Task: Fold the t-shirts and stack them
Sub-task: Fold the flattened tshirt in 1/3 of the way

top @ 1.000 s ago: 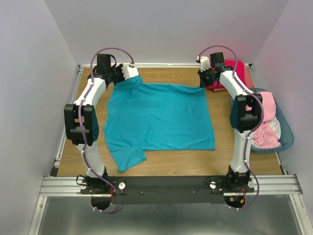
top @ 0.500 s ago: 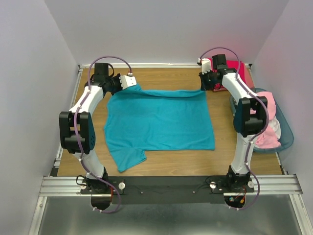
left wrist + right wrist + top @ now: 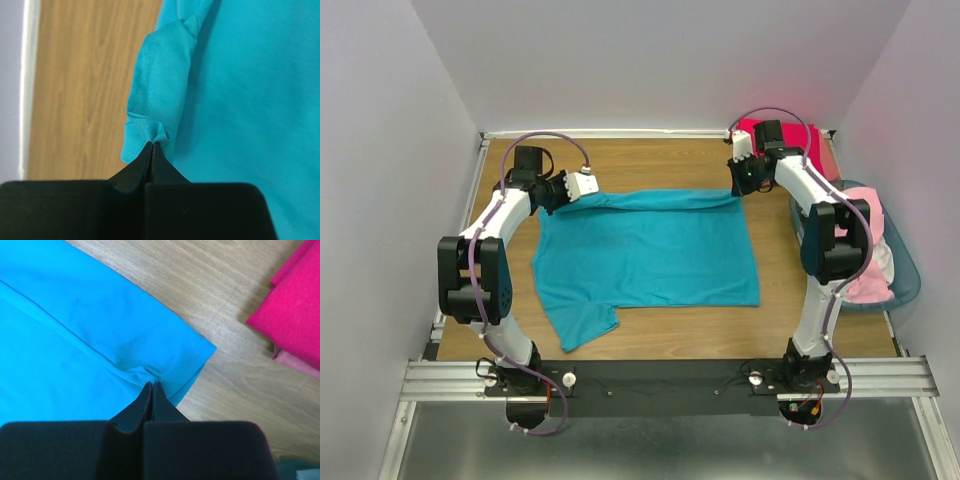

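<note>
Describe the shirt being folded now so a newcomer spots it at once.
On the wooden table one t-shirt lies spread out, its far edge pinched by the left fingers and right fingers. It is the only teal one: the folded shirt at the far-right corner is crimson-pink, the shirts in the basket pale pink.

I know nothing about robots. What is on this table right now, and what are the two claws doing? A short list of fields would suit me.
Main item: teal short-sleeved cloth t-shirt, spread on the wooden table
Left gripper: shut on the shirt's far-left edge
Right gripper: shut on its far-right corner
Set aside: crimson-pink folded shirt, far right corner
Waiting: light pink shirts in the blue-tinted plastic basket, at the right
</note>
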`<state>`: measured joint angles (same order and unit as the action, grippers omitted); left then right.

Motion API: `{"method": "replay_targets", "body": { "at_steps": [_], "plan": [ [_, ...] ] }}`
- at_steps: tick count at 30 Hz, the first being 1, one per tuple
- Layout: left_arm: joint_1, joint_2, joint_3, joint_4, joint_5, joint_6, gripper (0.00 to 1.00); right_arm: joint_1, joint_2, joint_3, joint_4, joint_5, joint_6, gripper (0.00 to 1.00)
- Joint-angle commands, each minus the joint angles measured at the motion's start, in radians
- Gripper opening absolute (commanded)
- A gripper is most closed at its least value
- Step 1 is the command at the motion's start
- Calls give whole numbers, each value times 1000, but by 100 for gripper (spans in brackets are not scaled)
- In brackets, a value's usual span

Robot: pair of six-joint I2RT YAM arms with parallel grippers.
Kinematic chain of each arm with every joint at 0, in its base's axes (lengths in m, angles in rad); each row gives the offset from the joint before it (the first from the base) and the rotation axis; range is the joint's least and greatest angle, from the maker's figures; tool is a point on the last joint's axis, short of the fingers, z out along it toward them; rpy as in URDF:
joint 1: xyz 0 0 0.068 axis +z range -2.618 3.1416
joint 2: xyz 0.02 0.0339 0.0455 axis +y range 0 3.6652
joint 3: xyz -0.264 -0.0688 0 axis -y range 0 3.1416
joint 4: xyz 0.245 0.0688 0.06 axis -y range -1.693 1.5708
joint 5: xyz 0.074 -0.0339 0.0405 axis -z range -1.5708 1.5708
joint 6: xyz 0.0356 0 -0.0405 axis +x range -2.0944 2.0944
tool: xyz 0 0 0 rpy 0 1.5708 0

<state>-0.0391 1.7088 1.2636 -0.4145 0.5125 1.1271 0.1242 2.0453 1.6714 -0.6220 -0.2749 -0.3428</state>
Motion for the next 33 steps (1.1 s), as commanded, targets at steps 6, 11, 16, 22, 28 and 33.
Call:
{"method": "replay_targets", "body": {
  "at_steps": [6,11,16,22,28,33],
  "plan": [
    [8,-72,-92,-32,-8,0,0,0,-66,-56,2,-26,-22,0],
    [10,-61,-110,-26,-17,0,0,0,-71,-88,2,-32,-27,0],
    [15,-52,-99,-23,-26,0,0,0,-86,-125,2,-33,-41,1],
    [15,-54,-84,-61,-17,29,0,0,-80,-144,4,-18,-56,1],
    [16,-71,-104,-72,-3,68,0,-3,-66,-139,8,5,-64,0],
    [16,-95,-141,-87,21,144,0,-14,-66,-128,7,6,-65,1]
  ]
}}
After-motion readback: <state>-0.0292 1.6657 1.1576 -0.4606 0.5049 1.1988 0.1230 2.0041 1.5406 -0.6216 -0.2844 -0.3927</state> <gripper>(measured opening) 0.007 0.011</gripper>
